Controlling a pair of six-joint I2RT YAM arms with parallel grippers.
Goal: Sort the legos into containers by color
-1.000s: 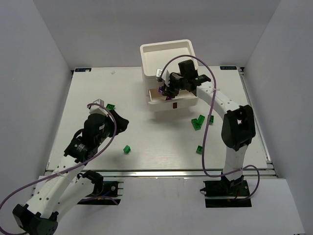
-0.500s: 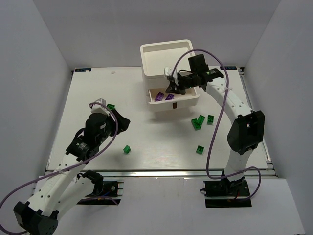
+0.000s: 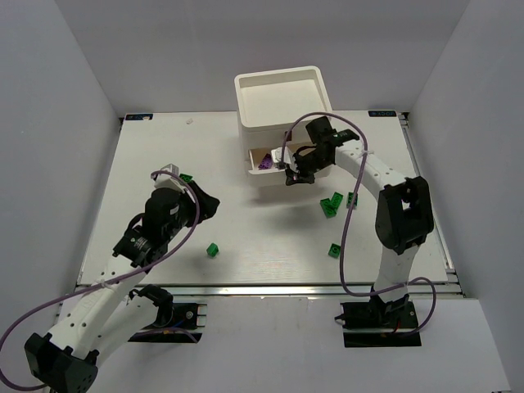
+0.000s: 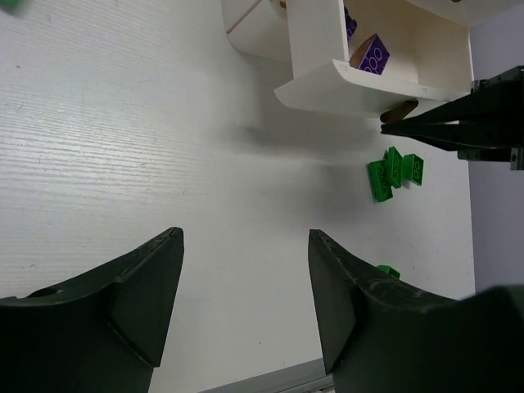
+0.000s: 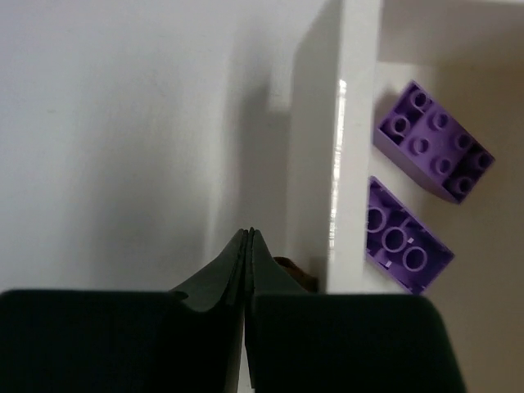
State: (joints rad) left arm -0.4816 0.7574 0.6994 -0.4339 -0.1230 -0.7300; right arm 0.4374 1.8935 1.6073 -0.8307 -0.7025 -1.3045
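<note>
The white drawer unit stands at the back, and its lowest drawer is pulled out. Two purple legos lie in that drawer. My right gripper is shut and empty, just outside the drawer's front wall, beside its brown handle. My left gripper hangs open over bare table at the left. Green legos lie loose: one near the left gripper, one at the left, three right of the drawer, and one nearer the front.
White walls close in the table on three sides. A metal rail runs along the near edge. The unit's top tray is open. In the left wrist view the right arm's fingers show beside the drawer, above the three green legos.
My right gripper has shut, lifted away from over the open drawer and come down in front of it by the handle. The left arm has barely moved.
</note>
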